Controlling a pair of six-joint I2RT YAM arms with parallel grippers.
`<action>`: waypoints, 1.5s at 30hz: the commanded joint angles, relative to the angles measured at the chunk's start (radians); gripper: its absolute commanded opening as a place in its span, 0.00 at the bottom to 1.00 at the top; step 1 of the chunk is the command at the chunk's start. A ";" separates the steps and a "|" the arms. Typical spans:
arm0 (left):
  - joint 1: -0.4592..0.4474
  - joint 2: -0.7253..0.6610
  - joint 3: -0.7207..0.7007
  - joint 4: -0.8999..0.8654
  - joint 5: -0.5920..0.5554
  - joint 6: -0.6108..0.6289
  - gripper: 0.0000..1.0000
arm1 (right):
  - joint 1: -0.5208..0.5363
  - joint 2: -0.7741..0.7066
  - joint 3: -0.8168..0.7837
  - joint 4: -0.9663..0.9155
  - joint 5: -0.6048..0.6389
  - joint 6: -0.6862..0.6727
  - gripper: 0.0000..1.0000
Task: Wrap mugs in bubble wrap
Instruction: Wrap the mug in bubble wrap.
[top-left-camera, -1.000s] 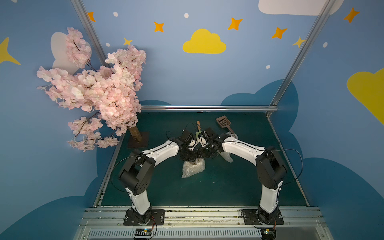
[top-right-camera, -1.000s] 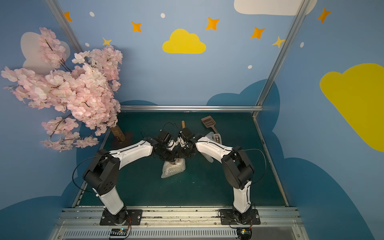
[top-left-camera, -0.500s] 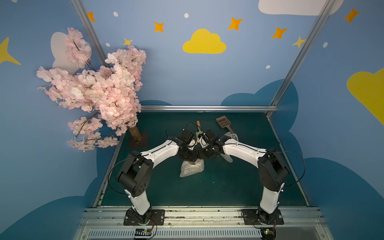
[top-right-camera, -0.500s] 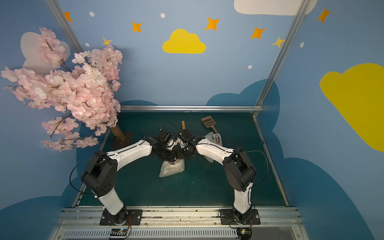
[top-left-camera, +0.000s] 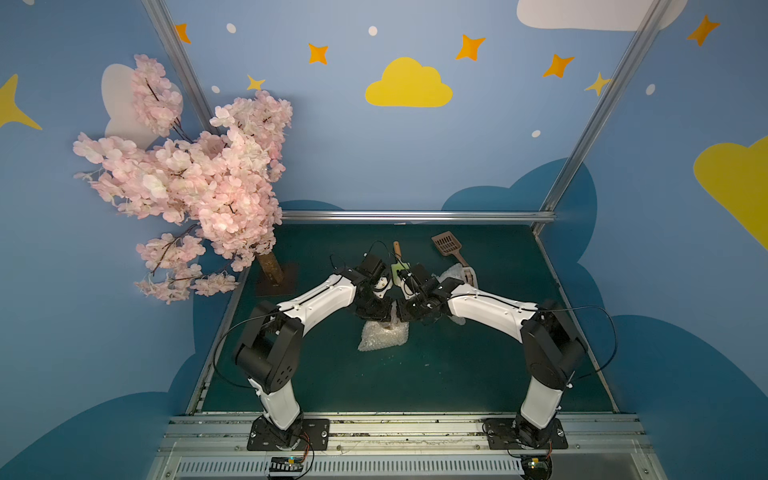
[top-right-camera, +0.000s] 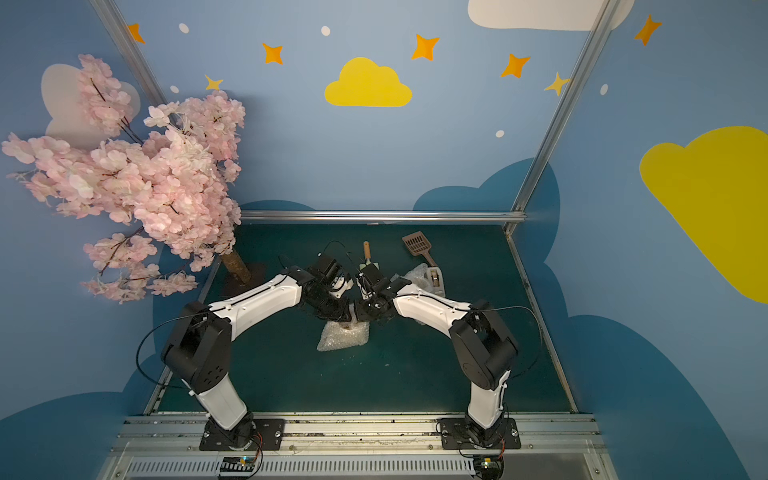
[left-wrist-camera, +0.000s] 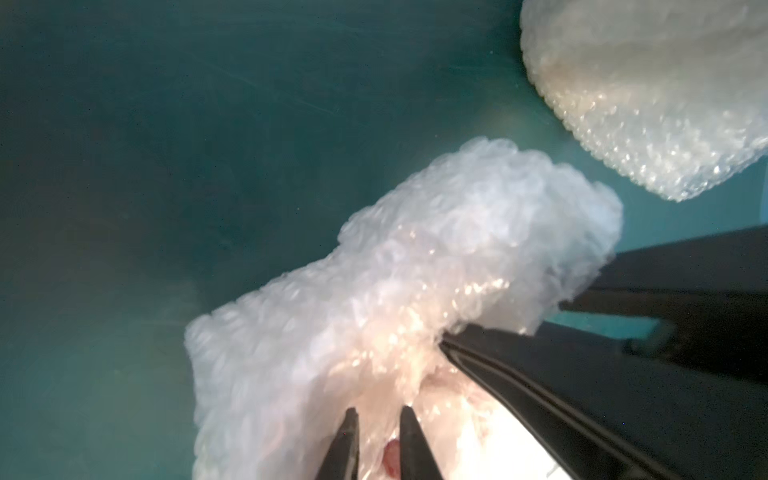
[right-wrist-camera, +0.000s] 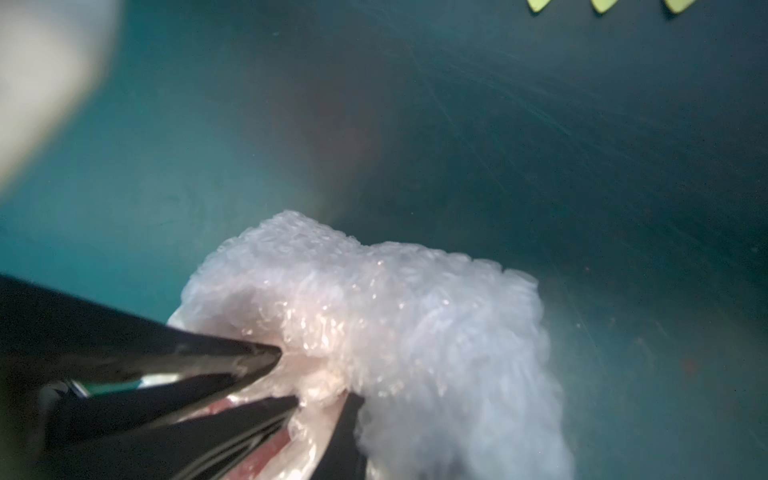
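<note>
A crumpled bundle of bubble wrap (top-left-camera: 382, 336) (top-right-camera: 343, 337) lies mid-table, and both grippers meet at its far top. Red shows through the plastic in the left wrist view, which is the inside of a mug (left-wrist-camera: 391, 458); the rest of it is hidden. My left gripper (left-wrist-camera: 380, 415) (top-left-camera: 376, 314) is shut on a fold of the wrap (left-wrist-camera: 415, 291). My right gripper (right-wrist-camera: 323, 401) (top-left-camera: 405, 314) pinches the same wrap (right-wrist-camera: 415, 316) from the other side. A second bubble wrap bundle (top-left-camera: 452, 275) (left-wrist-camera: 648, 104) sits behind my right arm; what it holds is hidden.
A tape dispenser (top-left-camera: 469, 276) stands beside the second bundle. A brown slotted scoop (top-left-camera: 448, 245) and a green tool with a wooden handle (top-left-camera: 398, 258) lie further back. A pink blossom tree (top-left-camera: 266, 266) stands at the back left corner.
Both grippers stay at the top of the bundle. The arms' elbows have shifted only slightly, and the bundle lies where it was.
</note>
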 joint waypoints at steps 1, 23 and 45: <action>0.000 0.029 0.012 -0.060 0.044 -0.019 0.12 | -0.003 0.026 -0.054 -0.124 0.088 0.060 0.00; 0.026 -0.129 -0.044 0.067 0.139 -0.118 0.20 | 0.038 0.041 -0.003 -0.191 0.144 0.136 0.00; -0.006 0.151 0.005 -0.048 -0.162 -0.051 0.09 | 0.052 -0.067 -0.040 -0.132 0.119 0.111 0.29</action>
